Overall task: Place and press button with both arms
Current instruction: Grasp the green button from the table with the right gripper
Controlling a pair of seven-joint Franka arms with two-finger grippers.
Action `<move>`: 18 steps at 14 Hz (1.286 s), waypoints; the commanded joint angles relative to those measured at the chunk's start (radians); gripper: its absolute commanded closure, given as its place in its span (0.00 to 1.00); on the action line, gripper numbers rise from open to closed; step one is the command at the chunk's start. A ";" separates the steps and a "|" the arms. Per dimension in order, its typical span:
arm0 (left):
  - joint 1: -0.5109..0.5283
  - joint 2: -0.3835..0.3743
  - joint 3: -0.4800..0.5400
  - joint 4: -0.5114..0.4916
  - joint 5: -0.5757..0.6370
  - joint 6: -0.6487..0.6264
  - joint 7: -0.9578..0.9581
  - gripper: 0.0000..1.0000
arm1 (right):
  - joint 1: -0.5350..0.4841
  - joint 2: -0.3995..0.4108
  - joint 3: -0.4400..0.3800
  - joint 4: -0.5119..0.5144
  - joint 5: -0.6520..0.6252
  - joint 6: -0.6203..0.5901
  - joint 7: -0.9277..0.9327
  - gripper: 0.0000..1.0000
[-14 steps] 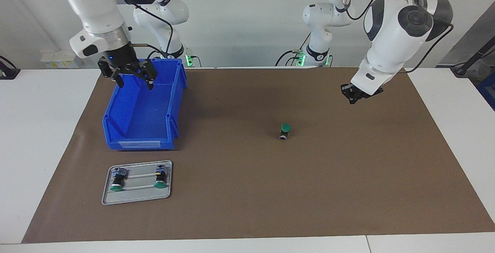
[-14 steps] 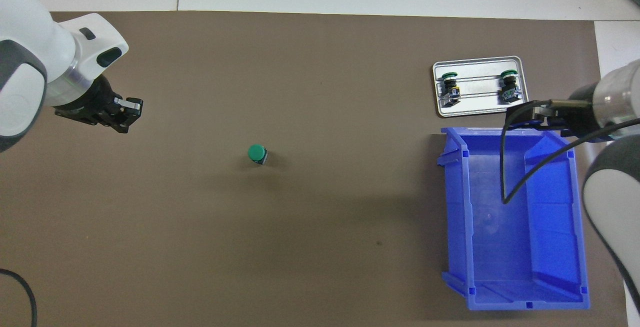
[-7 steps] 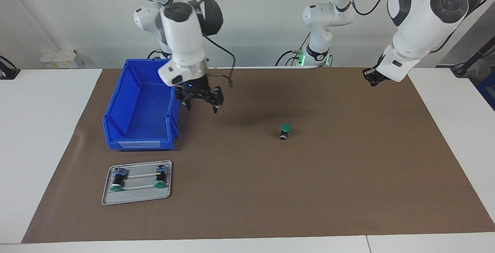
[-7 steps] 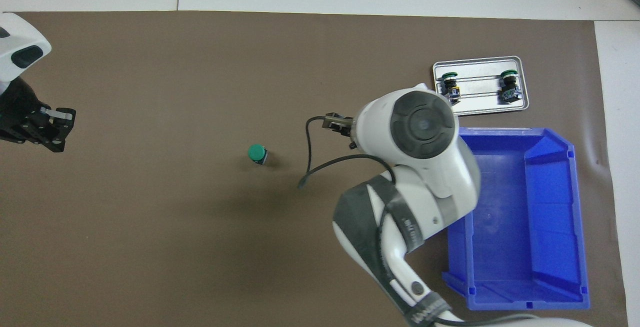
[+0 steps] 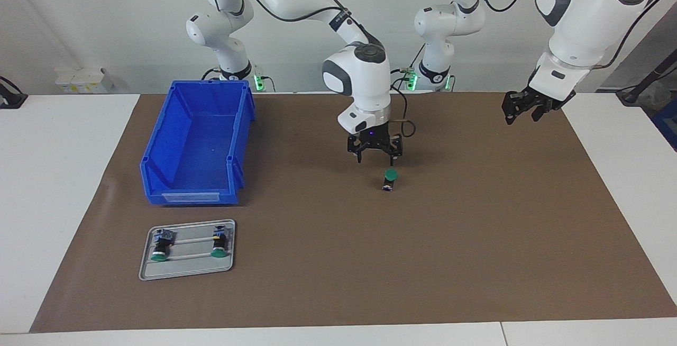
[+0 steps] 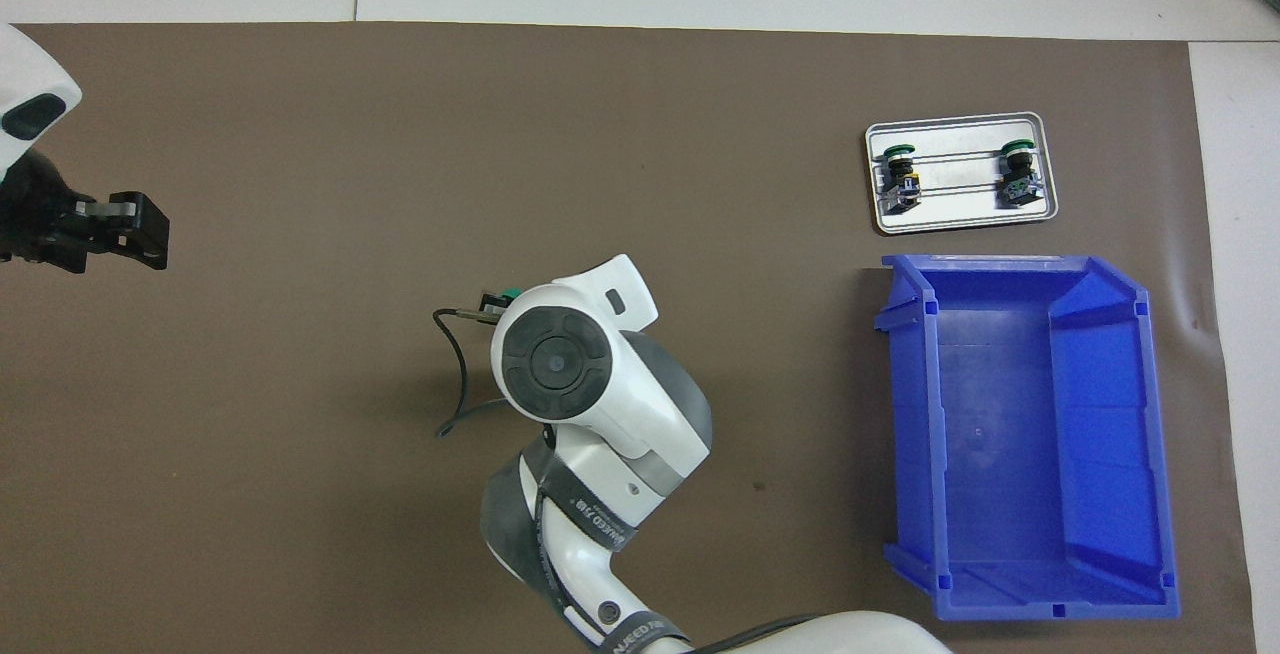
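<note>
My right hand (image 5: 374,156) hangs just above the button (image 5: 390,179), fingers spread open, not touching it. The button stands upright on the brown mat (image 5: 476,240) mid-bench, green cap up. My left hand (image 5: 523,108) waits over the mat's edge at the left arm's end, fingers parted, empty. Farther out: blue bin (image 5: 197,145), then grey tray (image 5: 188,251) with two similar buttons lying down.
</note>
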State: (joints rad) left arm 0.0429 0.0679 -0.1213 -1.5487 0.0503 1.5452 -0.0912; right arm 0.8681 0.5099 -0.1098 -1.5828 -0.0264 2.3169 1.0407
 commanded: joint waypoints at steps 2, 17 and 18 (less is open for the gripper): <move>-0.029 -0.108 0.065 -0.183 -0.090 0.144 0.028 0.18 | 0.005 0.110 -0.007 0.090 -0.047 0.013 0.019 0.00; -0.003 -0.112 0.071 -0.172 -0.102 0.069 0.025 0.00 | 0.002 0.121 -0.013 0.090 -0.093 0.104 0.021 1.00; -0.003 -0.111 0.069 -0.168 -0.101 0.069 0.027 0.00 | 0.002 0.122 -0.014 0.090 -0.093 0.102 0.031 1.00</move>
State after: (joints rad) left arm 0.0354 -0.0158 -0.0568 -1.6953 -0.0483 1.6213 -0.0756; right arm 0.8774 0.6140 -0.1249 -1.5142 -0.0868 2.4075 1.0498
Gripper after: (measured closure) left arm 0.000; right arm 0.590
